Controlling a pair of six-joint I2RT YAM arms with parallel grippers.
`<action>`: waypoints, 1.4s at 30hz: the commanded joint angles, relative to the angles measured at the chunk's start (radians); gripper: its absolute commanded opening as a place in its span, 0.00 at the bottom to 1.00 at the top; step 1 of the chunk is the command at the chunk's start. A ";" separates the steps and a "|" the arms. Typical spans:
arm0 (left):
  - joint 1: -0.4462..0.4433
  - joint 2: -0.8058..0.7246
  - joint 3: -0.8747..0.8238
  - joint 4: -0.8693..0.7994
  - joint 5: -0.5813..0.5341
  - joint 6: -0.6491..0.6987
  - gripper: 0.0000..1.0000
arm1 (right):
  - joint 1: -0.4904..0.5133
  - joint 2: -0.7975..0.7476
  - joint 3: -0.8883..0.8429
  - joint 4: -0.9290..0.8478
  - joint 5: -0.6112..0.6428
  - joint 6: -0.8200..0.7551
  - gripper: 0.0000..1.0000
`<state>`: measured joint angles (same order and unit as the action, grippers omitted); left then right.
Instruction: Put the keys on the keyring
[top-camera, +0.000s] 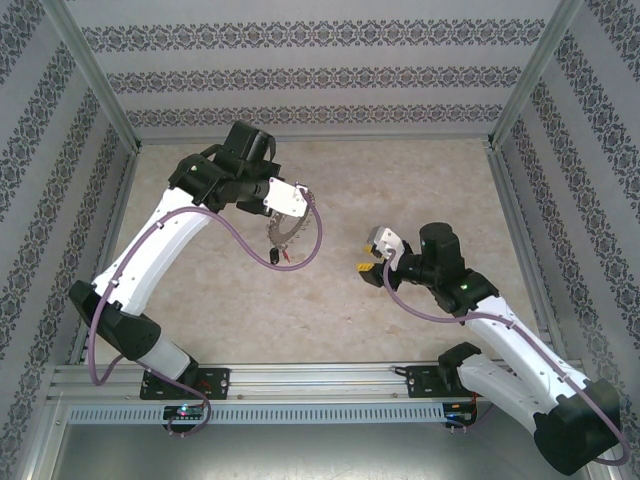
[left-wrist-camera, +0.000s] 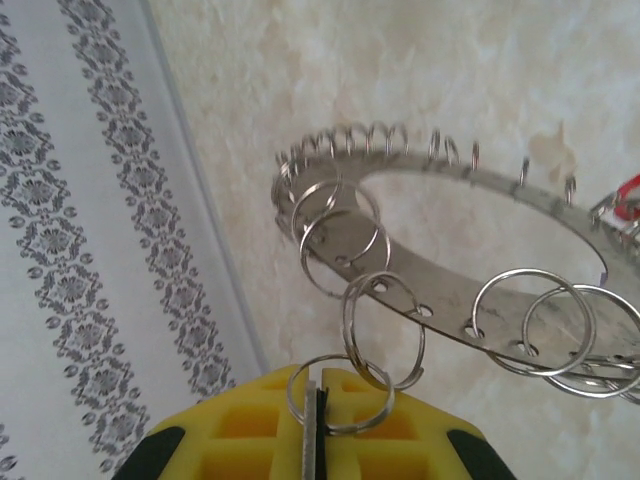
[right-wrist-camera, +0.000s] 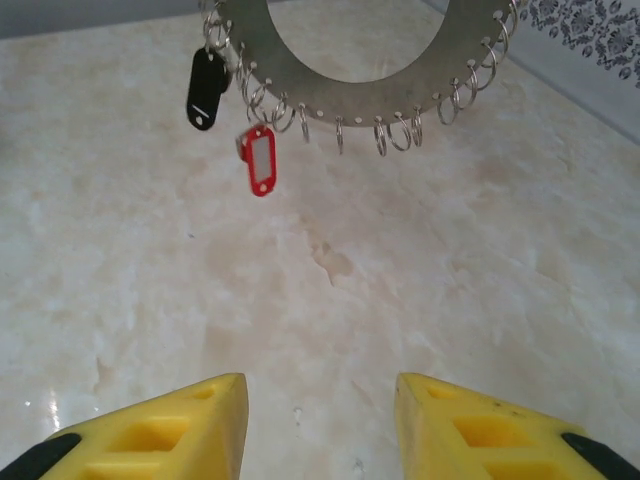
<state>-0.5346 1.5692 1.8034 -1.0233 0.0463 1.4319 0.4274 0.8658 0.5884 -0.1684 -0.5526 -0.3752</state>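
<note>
The keyring (top-camera: 283, 238) is a flat silvery band with holes, hanging in the air under my left gripper (top-camera: 288, 203). The keys on its rim are small silvery split rings plus a red tag (right-wrist-camera: 260, 160) and a black tag (right-wrist-camera: 205, 88). In the left wrist view my left gripper (left-wrist-camera: 322, 385) is shut on one small split ring (left-wrist-camera: 354, 429), which links through another ring to the keyring's band (left-wrist-camera: 450, 305). My right gripper (top-camera: 370, 253) is to the right of the keyring and apart from it. Seen from its wrist, the right gripper (right-wrist-camera: 318, 395) is open over bare table, with the keyring (right-wrist-camera: 350, 95) ahead.
The marbled tabletop (top-camera: 420, 180) is closed in by patterned walls and metal posts (top-camera: 100, 80) on three sides. An aluminium rail (top-camera: 320, 385) with both arm bases runs along the near edge.
</note>
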 joint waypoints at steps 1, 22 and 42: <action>0.007 0.043 0.047 -0.054 -0.126 0.106 0.00 | -0.013 -0.001 -0.031 0.026 0.060 -0.043 0.45; -0.036 0.104 0.078 0.000 -0.031 -0.129 0.00 | -0.031 0.004 -0.046 0.099 0.077 0.025 0.98; -0.209 0.259 -0.017 0.315 0.296 -0.683 0.00 | -0.141 0.107 -0.071 0.195 -0.122 0.184 0.92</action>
<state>-0.7490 1.8526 1.8042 -0.8177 0.2623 0.8593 0.2962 0.9287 0.5121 -0.0391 -0.5964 -0.2291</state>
